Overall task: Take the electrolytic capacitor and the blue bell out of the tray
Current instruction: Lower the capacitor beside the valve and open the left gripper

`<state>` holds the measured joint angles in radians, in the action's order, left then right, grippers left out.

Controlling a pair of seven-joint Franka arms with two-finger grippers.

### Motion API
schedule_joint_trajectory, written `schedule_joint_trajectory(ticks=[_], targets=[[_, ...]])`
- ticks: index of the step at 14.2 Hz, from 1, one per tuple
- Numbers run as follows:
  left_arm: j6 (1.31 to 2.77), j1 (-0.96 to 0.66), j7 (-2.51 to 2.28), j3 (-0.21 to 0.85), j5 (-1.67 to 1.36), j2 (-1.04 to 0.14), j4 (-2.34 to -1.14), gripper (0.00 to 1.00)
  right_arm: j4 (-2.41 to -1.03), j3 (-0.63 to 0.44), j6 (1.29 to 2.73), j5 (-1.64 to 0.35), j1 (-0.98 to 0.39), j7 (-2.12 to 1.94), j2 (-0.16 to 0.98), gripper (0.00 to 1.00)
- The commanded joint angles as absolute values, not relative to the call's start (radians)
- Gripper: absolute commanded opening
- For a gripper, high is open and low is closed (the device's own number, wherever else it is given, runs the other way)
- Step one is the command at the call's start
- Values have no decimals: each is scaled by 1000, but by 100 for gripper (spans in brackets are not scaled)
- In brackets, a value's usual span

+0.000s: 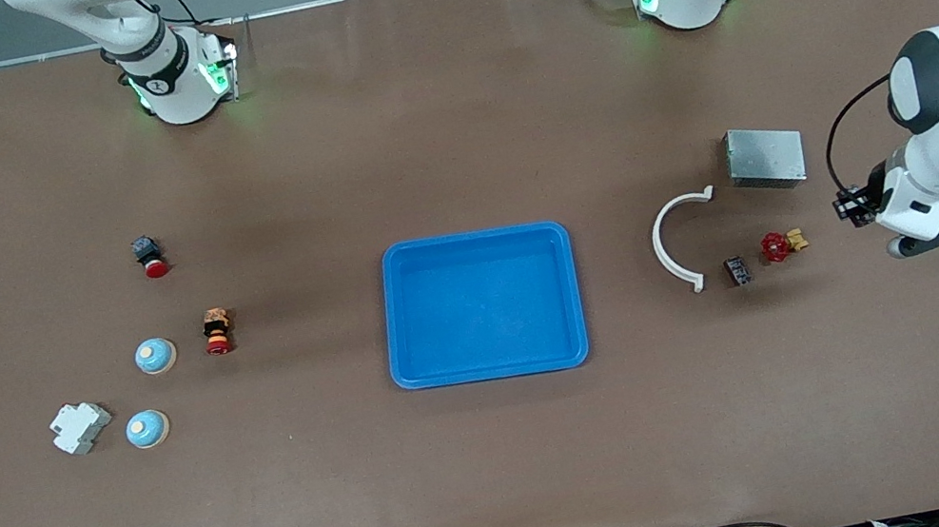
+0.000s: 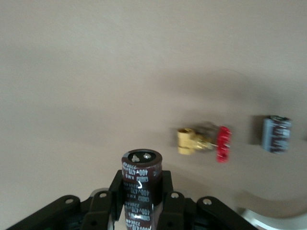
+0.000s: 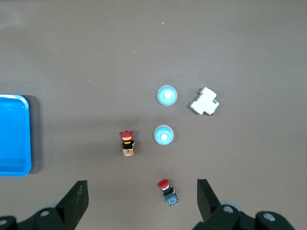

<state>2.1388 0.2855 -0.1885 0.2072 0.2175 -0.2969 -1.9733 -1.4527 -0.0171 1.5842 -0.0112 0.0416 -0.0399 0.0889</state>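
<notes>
Capacitor (image 2: 141, 184), a dark brown cylinder with white print, stands upright between the fingers of the left gripper (image 2: 142, 203), which pinch it from both sides. In the front view that gripper (image 1: 852, 207) is raised at the left arm's end of the table, well apart from the blue tray (image 1: 482, 305) in the table's middle.

Between the tray and the left gripper lie a white curved bracket (image 1: 676, 241), a small black block (image 1: 737, 270) just beside the bracket's nearer end, a red-handled brass valve (image 1: 779, 245) and a grey metal box (image 1: 764, 157) farther from the front camera than the valve. The left wrist view shows the valve (image 2: 206, 142) and the small block (image 2: 276, 134) lying on the table.

Toward the right arm's end, well apart from the tray, sit two blue bells: one bell (image 1: 155, 355) level with the tray's middle, the second bell (image 1: 147, 428) nearer to the front camera. A white breaker (image 1: 80, 428) lies just beside the second bell. A red-capped orange switch (image 1: 217, 332) sits between the first bell and the tray, and a red push button (image 1: 151, 257) lies farther from the front camera than both.

The right gripper (image 3: 143, 197) hangs high over these parts with its fingers spread wide, holding nothing; both bells (image 3: 167, 95) (image 3: 163, 135) show in its wrist view.
</notes>
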Motion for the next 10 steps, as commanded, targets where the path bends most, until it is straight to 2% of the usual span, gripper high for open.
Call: schedule_joint_trajectory(ticks=[1, 10], targets=[[2212, 316, -147, 218, 255, -327, -1990, 0, -1482, -6, 1582, -3, 51, -20, 57, 100], [2374, 347, -140, 216, 337, -448, -1999, 0, -1505, -5, 1588, -6, 51, -18, 41, 100]])
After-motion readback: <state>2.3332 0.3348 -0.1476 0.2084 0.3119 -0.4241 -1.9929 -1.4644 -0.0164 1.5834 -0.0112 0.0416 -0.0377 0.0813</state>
